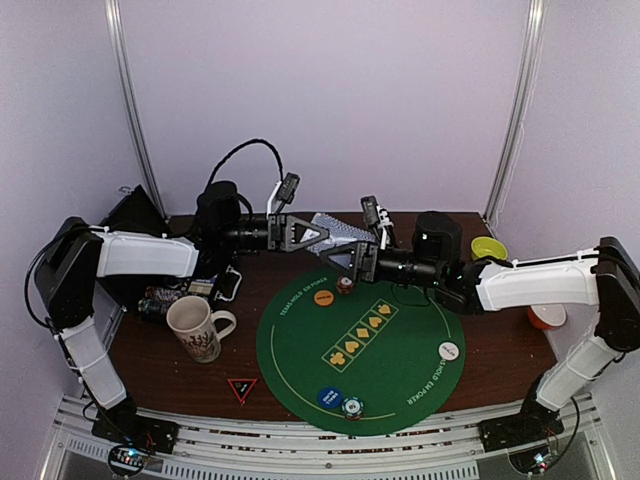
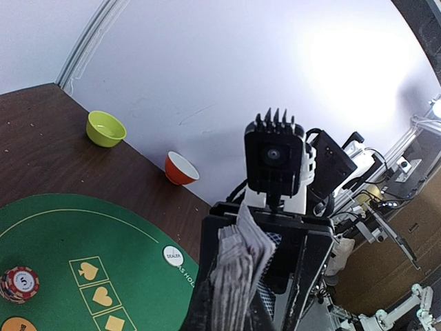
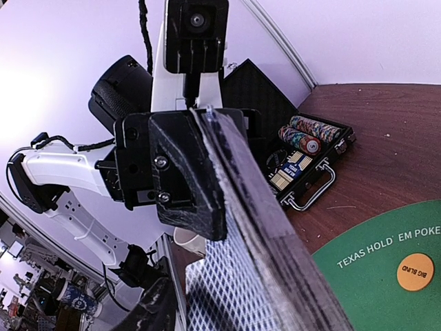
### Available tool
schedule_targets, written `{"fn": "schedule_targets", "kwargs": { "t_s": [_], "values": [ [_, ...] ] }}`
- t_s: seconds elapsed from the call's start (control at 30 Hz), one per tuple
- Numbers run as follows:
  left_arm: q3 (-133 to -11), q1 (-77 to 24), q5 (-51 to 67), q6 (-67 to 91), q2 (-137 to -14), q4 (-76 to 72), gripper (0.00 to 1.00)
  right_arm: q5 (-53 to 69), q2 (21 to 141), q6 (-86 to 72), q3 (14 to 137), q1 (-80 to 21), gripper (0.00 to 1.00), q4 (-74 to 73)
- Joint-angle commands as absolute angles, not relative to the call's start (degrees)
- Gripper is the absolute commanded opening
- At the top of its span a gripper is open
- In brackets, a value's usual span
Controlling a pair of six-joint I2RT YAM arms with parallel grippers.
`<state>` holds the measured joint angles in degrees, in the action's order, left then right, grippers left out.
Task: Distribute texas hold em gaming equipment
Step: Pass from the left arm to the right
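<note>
My left gripper [image 1: 300, 232] is shut on a deck of playing cards [image 1: 338, 232] with grey-blue lattice backs, held on edge above the back of the green mat [image 1: 300, 350]. The right gripper [image 1: 343, 262] meets the deck's free end. In the right wrist view one finger [image 3: 148, 310] lies against the top card [image 3: 234, 289] with no visible gap; the other finger is hidden behind the deck. On the mat lie a red-white chip stack [image 1: 345, 285], a teal-white stack [image 1: 352, 407], and orange [image 1: 323, 297], white [image 1: 449, 351] and blue [image 1: 330, 397] buttons.
A cream patterned mug [image 1: 195, 328] stands left of the mat, with an open black case [image 1: 190, 290] of chips behind it. A yellow-green bowl [image 1: 489, 248] and an orange bowl [image 1: 547, 317] sit at the right. A red triangle marker [image 1: 242, 388] lies near the front edge.
</note>
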<state>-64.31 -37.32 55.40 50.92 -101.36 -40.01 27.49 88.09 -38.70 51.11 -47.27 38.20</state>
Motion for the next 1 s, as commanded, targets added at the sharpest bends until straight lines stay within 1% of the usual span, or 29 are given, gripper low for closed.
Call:
{"fn": "schedule_targets", "kwargs": {
  "t_s": [0.0, 0.07, 0.2, 0.37, 0.5, 0.6, 0.67, 0.73, 0.8, 0.87, 0.9, 0.93, 0.97],
  "values": [
    [-65.26, -40.77, 58.93, 51.99, -101.91, -43.81, 0.0, 27.05, 88.15, -37.57, 53.18, -47.82, 0.49, 39.31],
    [-64.61, -40.7, 59.46, 51.94, -101.63, -43.49, 0.0, 26.81, 87.68, -37.39, 53.13, -47.58, 0.47, 38.69],
    [-64.59, -40.74, 60.59, 50.15, -101.26, -39.85, 0.06, 27.09, 86.75, -37.17, 52.96, -46.85, 0.41, 37.19],
    [-64.51, -40.72, 60.24, 47.33, -100.58, -35.86, 0.07, 27.05, 85.43, -37.05, 51.95, -46.35, 0.37, 35.13],
    [-64.21, -40.73, 59.94, 46.59, -100.73, -34.35, 0.15, 27.2, 84.91, -37.09, 51.74, -46.28, 0.35, 34.07],
    [-64.16, -40.76, 59.86, 45.8, -100.72, -33.51, 0.23, 27.44, 85.06, -37.01, 52.02, -46.23, 0.34, 33.32],
    [-64.18, -40.74, 59.42, 45.27, -100.72, -32.84, 0.26, 27.64, 85.26, -37.04, 52.07, -46.27, 0.28, 33.33],
    [-64.25, -40.85, 59.23, 44.7, -100.72, -32.21, 0.26, 27.93, 85.53, -37.0, 52.43, -46.23, 0.23, 33.06],
    [-64.16, -40.8, 59.11, 44.12, -100.64, -31.9, 0.26, 28.08, 85.8, -37.03, 52.63, -46.3, 0.21, 31.71],
    [-64.08, -40.83, 59.13, 43.89, -100.47, -31.78, 0.26, 28.61, 85.93, -37.02, 52.65, -46.23, 0.16, 30.6],
    [-64.07, -40.77, 59.1, 43.72, -100.38, -31.66, 0.27, 28.94, 86.04, -36.91, 52.69, -46.23, 0.11, 29.75],
    [-64.06, -40.8, 59.14, 43.48, -100.37, -31.4, 0.29, 29.1, 85.97, -36.48, 52.76, -46.24, 0.05, 28.25],
    [-63.99, -40.76, 59.07, 43.22, -100.37, -31.14, 0.32, 29.07, 85.79, -35.88, 52.88, -46.24, 0.0, 26.44]
  ]
}}
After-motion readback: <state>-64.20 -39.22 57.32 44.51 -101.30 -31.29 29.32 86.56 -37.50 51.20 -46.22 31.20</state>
